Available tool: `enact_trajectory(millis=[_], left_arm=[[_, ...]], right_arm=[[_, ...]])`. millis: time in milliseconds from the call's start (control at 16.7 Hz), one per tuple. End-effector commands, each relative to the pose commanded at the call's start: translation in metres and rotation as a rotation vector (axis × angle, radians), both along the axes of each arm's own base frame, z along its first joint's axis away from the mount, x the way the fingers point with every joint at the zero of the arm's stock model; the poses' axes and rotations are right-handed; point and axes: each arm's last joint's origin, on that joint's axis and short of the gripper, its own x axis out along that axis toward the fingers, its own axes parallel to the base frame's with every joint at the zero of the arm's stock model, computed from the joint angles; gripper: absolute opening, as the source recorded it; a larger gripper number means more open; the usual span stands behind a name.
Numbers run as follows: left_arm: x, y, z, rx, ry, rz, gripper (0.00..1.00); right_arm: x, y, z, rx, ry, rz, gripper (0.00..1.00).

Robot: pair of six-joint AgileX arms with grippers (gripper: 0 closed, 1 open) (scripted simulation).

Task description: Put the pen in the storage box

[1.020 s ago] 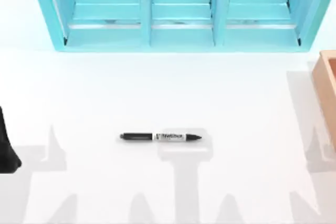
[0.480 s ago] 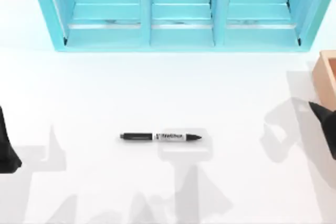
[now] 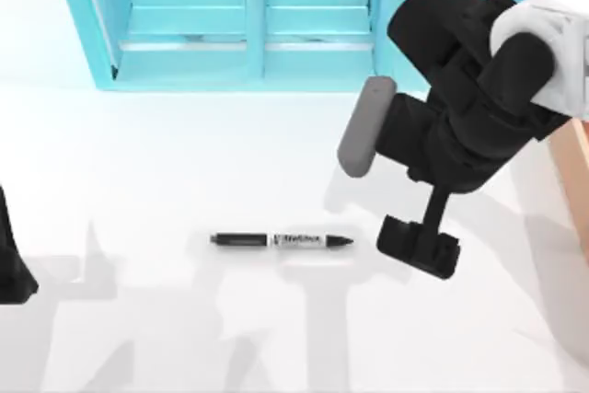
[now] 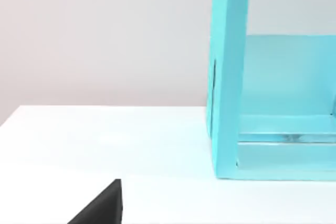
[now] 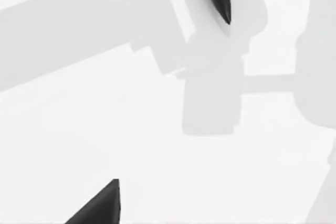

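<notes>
Pen (image 3: pixel 281 240) lies flat on the white table (image 3: pixel 184 163), long axis left-right, tip toward the right gripper (image 3: pixel 419 246). That gripper hovers just beyond the tip; finger spread unreadable. Left arm (image 3: pixel 11 260) parked well off.

Pen (image 3: pixel 281 240) flat on table (image 3: pixel 184 154), lengthwise left-right, tip toward right, a little left of centre. Behind it, along far edge: three-bay shelf unit (image 3: pixel 313 62), open side toward pen, well apart from it; box (image 3: pixel 575 149) at right edge, partly behind right arm. Right gripper (image 3: pixel 419 246) above table just right of pen tip, apart from it, arm reaching in from upper right over shelf's right bay; left arm (image 3: pixel 11 260) parked at left edge, well apart from pen.
</notes>
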Motion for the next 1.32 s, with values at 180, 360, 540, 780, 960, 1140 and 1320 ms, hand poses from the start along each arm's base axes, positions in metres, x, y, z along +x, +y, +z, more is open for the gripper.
enact_trajectory(millis=[180,360,540,780,960,1140,1320], left_arm=[[0.000,0.000,0.000,0.000,0.000,0.000,1.00],[0.000,0.000,0.000,0.000,0.000,0.000,1.00],[0.000,0.000,0.000,0.000,0.000,0.000,1.00],[0.000,0.000,0.000,0.000,0.000,0.000,1.00],[0.000,0.000,0.000,0.000,0.000,0.000,1.00],[0.000,0.000,0.000,0.000,0.000,0.000,1.00],[0.000,0.000,0.000,0.000,0.000,0.000,1.00]], right_arm=[[0.021,0.055,-0.030,-0.140,0.113,0.137,1.00],[0.032,0.099,-0.051,-0.221,0.153,0.234,1.00],[0.040,0.130,-0.055,-0.244,0.130,0.289,1.00],[0.044,0.149,-0.045,-0.233,0.076,0.314,1.00],[0.044,0.151,-0.044,-0.231,0.070,0.316,1.00],[0.046,0.149,-0.042,-0.228,0.069,0.310,1.00],[0.047,0.150,-0.057,-0.233,0.073,0.315,1.00]])
